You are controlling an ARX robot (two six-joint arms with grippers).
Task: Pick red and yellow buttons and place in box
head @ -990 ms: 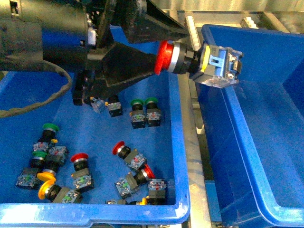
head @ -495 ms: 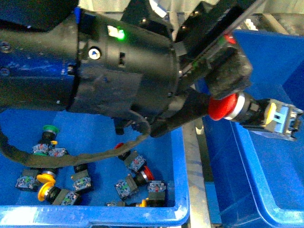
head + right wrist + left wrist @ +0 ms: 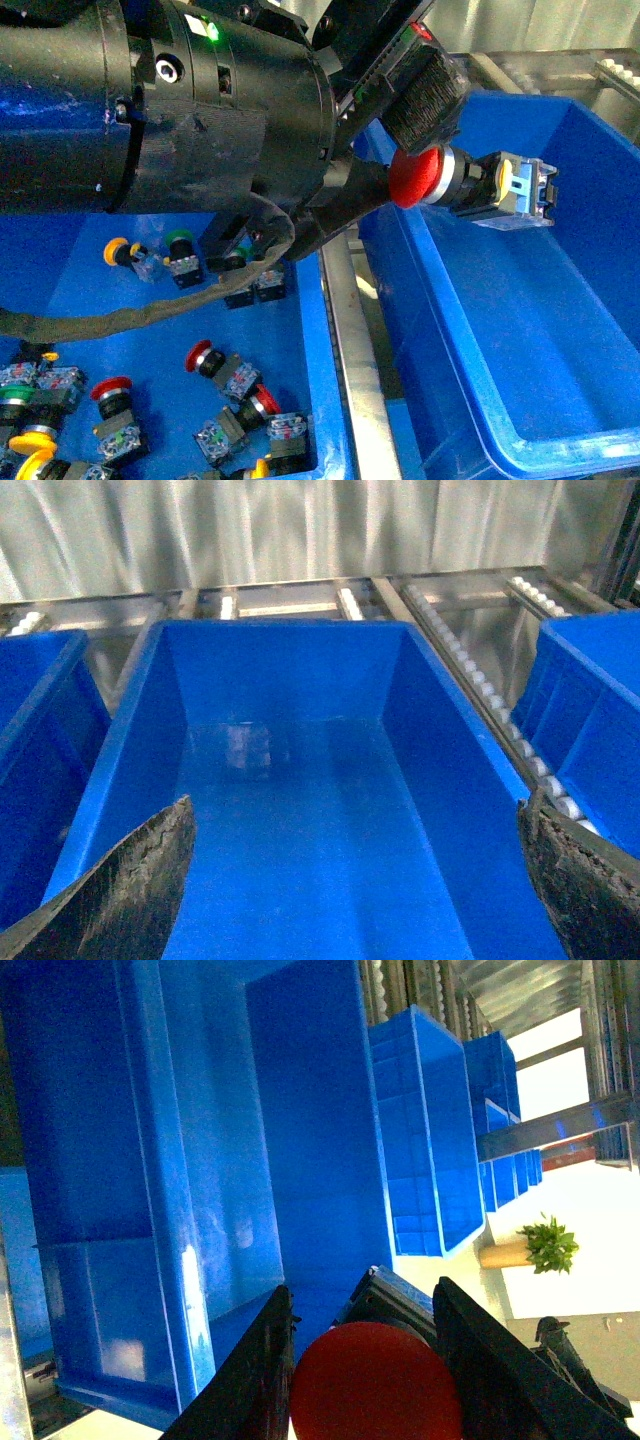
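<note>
Front view, upper right: left gripper (image 3: 402,160) clamped on a red button (image 3: 470,186) over the box (image 3: 520,330); lower it past the rim before letting go.

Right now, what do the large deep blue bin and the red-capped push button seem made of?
Large deep blue bin: glossy moulded plastic, by the reflections on its walls. Red-capped push button: likely smooth plastic cap; silvery ring behind it, perhaps metal.

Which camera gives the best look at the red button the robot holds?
The front view: the red button shows whole, cap, black body and contact block, held over the box. The left wrist view catches only its red cap; the right wrist view shows just the box.
</note>
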